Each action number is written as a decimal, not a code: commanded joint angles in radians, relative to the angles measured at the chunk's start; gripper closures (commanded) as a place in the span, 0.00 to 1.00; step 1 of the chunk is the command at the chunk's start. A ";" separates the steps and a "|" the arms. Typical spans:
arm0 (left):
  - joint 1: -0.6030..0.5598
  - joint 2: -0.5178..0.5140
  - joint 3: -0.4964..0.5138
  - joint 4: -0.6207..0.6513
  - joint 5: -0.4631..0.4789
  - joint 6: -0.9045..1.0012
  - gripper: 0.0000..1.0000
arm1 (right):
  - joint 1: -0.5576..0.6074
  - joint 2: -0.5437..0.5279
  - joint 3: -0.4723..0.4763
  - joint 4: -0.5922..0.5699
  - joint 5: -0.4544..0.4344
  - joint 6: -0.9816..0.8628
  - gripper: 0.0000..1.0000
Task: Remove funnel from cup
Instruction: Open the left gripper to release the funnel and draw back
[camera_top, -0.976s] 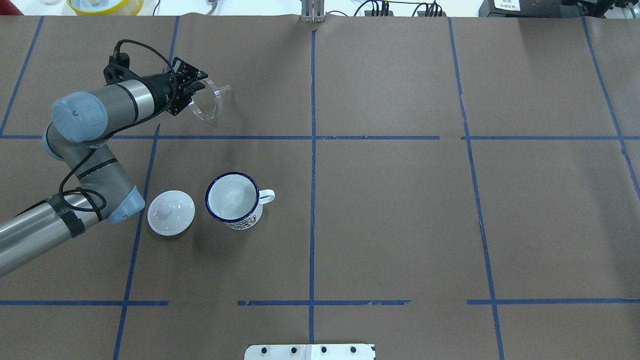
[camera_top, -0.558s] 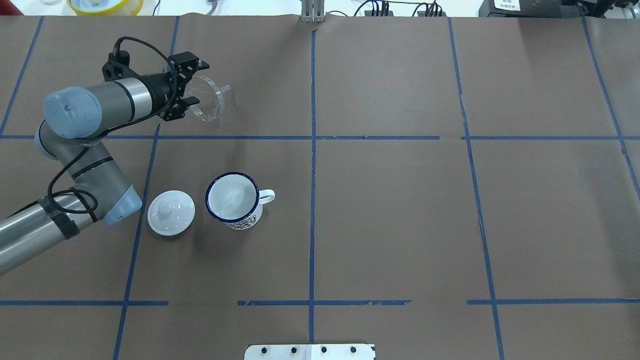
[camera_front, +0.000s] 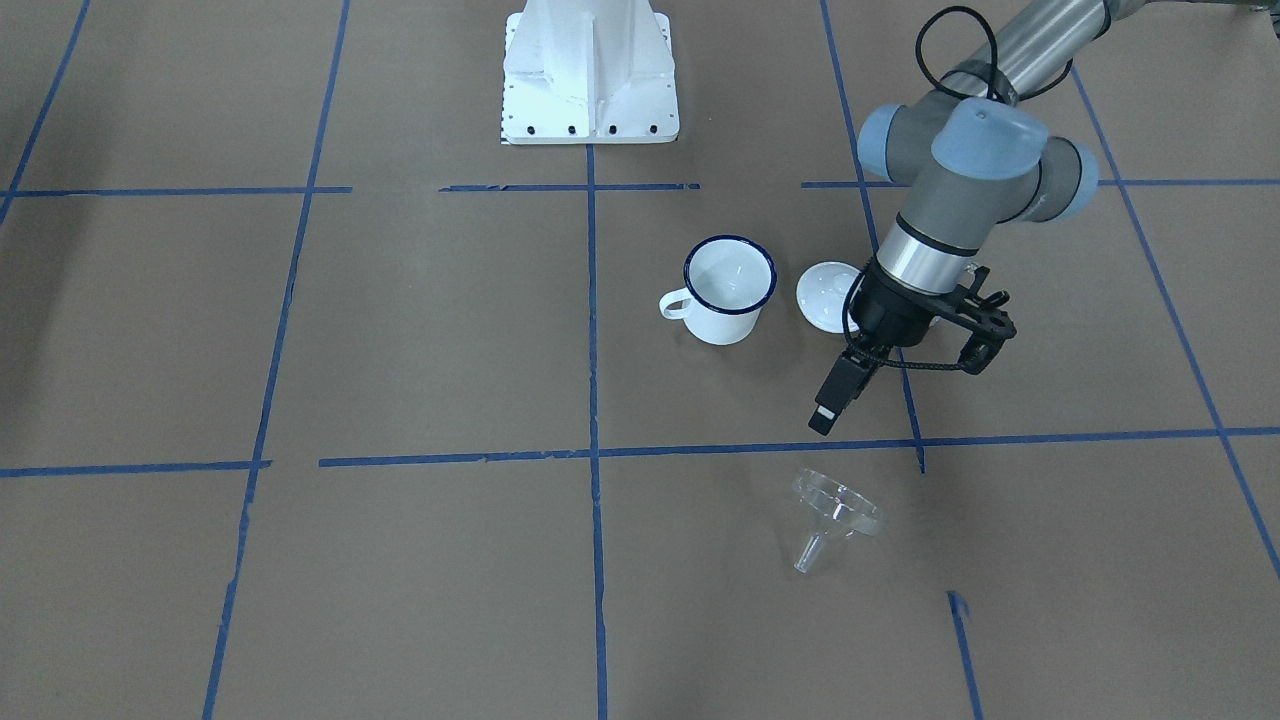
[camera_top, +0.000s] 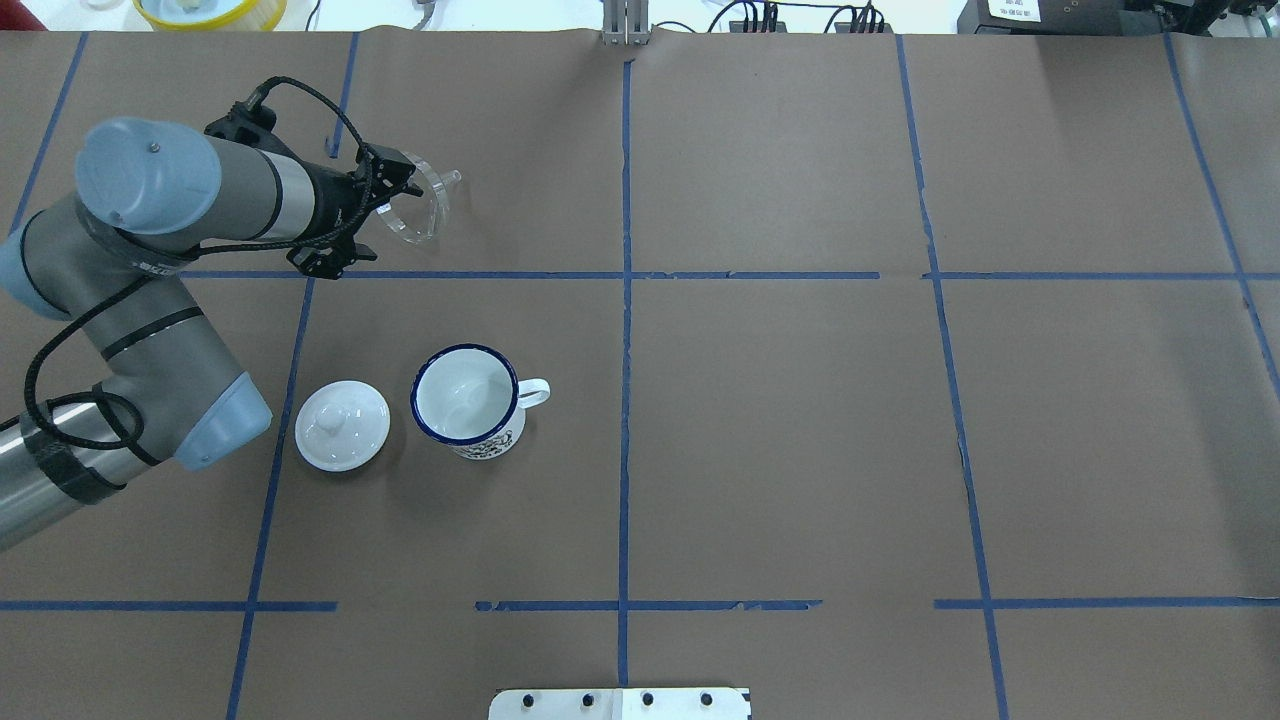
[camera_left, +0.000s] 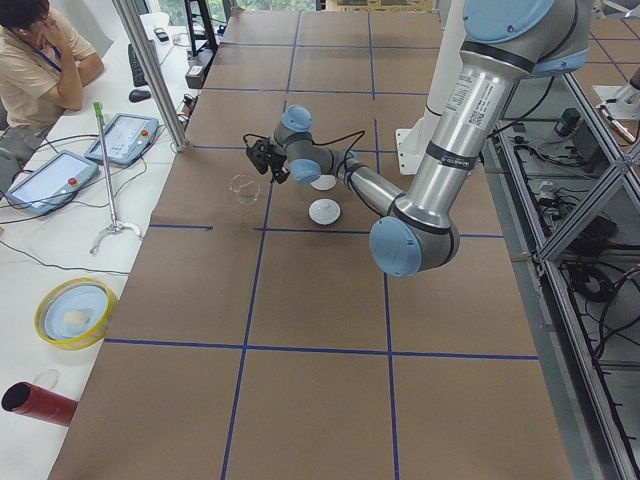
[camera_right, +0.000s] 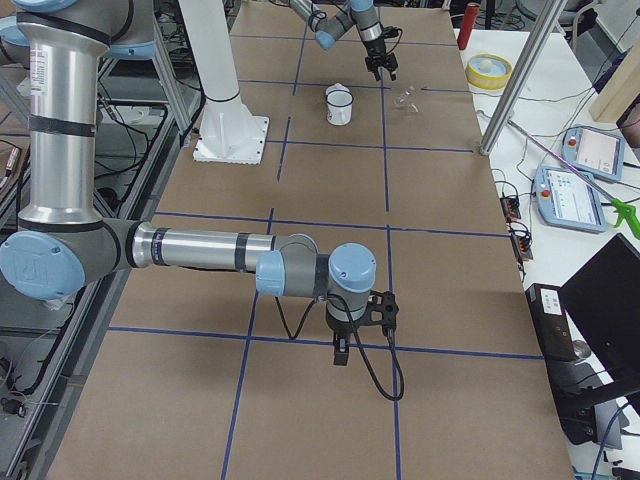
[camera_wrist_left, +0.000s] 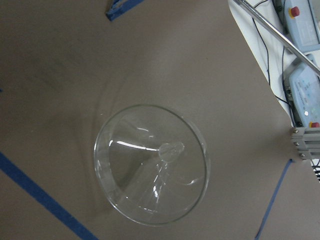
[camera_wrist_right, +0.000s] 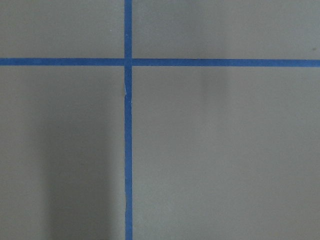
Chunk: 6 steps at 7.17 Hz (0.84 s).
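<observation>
The clear funnel (camera_top: 420, 205) lies on its side on the brown table, spout pointing away from my left arm. It also shows in the front view (camera_front: 835, 515) and fills the left wrist view (camera_wrist_left: 150, 165). My left gripper (camera_top: 360, 215) is open and empty; it hangs above the table just short of the funnel (camera_front: 905, 375) and does not touch it. The white cup (camera_top: 465, 400) with the blue rim stands upright and empty nearer my base (camera_front: 728, 285). My right gripper (camera_right: 360, 330) shows only in the right side view, far from these things; it is open and empty.
A white knobbed lid (camera_top: 342, 425) lies just left of the cup and under my left arm. The white base plate (camera_front: 590, 70) is at the table's robot side. A yellow bowl (camera_top: 210, 10) and cables lie beyond the far edge. An operator (camera_left: 40, 60) sits at the table's far side.
My left gripper opened and let go of the funnel's rim, then drew back toward my base and rose. The funnel now rests on the table. The cup and lid have not moved.
</observation>
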 joint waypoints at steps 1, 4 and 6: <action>0.003 0.021 -0.154 0.319 -0.031 0.080 0.06 | 0.000 0.000 0.000 0.000 0.000 0.000 0.00; 0.069 0.102 -0.255 0.510 -0.037 0.184 0.06 | 0.000 0.000 0.000 0.000 0.000 0.000 0.00; 0.112 0.159 -0.248 0.457 -0.040 0.171 0.05 | 0.000 0.000 0.000 0.000 0.000 0.000 0.00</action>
